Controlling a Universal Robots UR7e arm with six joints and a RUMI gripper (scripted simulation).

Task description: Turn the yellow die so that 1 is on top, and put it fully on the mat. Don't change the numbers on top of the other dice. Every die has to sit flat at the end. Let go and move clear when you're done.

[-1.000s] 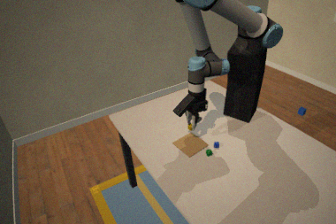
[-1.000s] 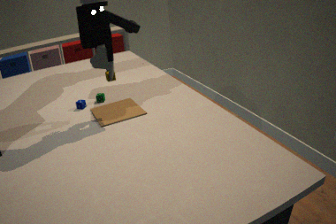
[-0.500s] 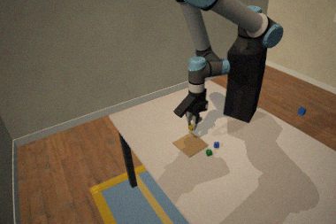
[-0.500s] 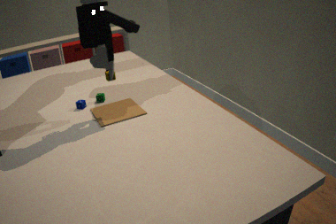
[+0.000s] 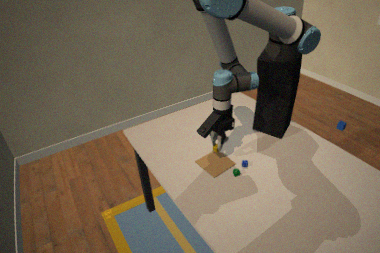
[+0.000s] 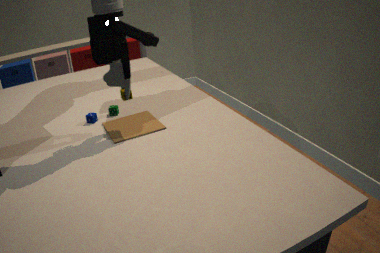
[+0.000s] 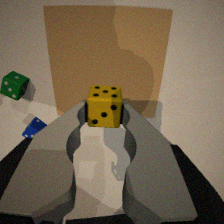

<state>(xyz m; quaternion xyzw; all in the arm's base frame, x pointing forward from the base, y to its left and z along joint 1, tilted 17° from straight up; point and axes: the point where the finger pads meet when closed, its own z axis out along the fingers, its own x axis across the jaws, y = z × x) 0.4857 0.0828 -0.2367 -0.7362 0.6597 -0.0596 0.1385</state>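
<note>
The yellow die [image 5: 215,149] [image 6: 123,94] [image 7: 104,107] is between the fingertips of my gripper [image 5: 216,147] [image 6: 126,93] [image 7: 105,102], which is shut on it and points down. In the wrist view its larger visible face shows 3 and the face toward the mat shows 5. The tan mat [image 5: 215,168] [image 6: 145,128] [image 7: 80,45] lies just beyond the die in the wrist view; the height of the die is hard to tell. The green die [image 5: 236,172] [image 6: 114,111] [image 7: 14,85] and the blue die [image 5: 245,164] [image 6: 91,118] [image 7: 34,128] rest on the table beside the mat.
A blue cube [image 5: 341,125] lies on the floor beyond the table. Blue, pink and red bins [image 6: 16,73] [image 6: 51,69] [image 6: 82,60] stand behind the table. The green and blue dice are close together, near one side of the mat.
</note>
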